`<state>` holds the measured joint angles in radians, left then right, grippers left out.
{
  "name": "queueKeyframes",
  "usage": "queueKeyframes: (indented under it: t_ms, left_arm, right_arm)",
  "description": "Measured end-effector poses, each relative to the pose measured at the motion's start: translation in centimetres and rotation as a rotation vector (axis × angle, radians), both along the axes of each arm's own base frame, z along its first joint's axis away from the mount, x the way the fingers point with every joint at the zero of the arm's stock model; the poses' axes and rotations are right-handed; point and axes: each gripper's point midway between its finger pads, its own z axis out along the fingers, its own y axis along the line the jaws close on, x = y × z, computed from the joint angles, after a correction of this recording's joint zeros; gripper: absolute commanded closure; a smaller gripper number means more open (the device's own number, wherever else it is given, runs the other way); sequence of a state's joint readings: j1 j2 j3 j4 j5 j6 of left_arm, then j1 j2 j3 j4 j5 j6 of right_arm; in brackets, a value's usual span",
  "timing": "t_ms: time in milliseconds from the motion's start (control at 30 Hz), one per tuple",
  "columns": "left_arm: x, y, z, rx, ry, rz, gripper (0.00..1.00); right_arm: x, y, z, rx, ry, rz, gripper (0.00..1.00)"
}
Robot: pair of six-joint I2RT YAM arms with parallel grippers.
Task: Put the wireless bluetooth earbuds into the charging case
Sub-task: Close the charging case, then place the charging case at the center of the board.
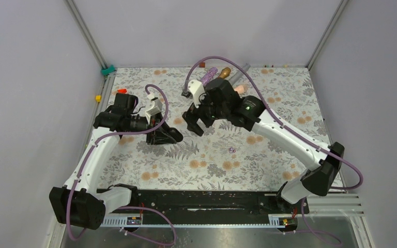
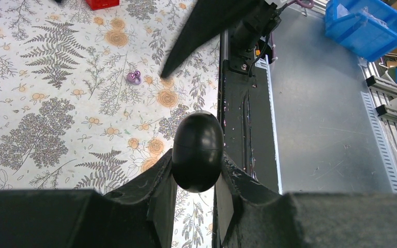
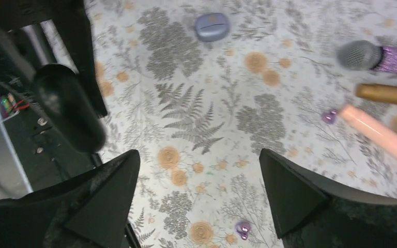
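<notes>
Case (image 2: pixel 197 147) sat clamped in your left gripper (image 2: pixel 196 164); your right gripper (image 3: pixel 199 175) gaped empty, so you likely needed to fetch a purple earbud (image 3: pixel 243 229) next.

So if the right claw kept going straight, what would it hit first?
Probably the flowered tabletop: the right gripper, jaws open, aims at a bare patch, short of the lavender case. Depth is unclear.
</notes>
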<state>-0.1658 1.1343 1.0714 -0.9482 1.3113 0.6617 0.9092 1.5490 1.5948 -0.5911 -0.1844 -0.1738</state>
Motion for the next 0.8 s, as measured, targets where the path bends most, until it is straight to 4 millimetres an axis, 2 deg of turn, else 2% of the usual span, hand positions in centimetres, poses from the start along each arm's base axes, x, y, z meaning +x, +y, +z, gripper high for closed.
queueKeyframes:
  t_ms: [267,467,600,800]
  left_arm:
    - [0.5,0.0,0.0,0.005,0.002,0.003,1.00]
    - [1.2,-0.1,-0.3,0.020,0.022,0.012,1.00]
    - [2.2,-0.2,-0.6,0.047,0.033,0.041,1.00]
    - [4.0,-1.7,-1.0,0.116,-0.013,0.094,1.00]
  right_arm:
    - [4.9,-5.6,4.0,0.063,-0.100,-0.232,0.01]
    - [7.5,-10.4,6.0,0.094,-0.171,-0.402,0.01]
    - [7.7,-12.9,6.3,0.095,-0.215,-0.461,0.00]
    - [5.7,-16.1,4.9,0.081,-0.266,-0.490,0.00]
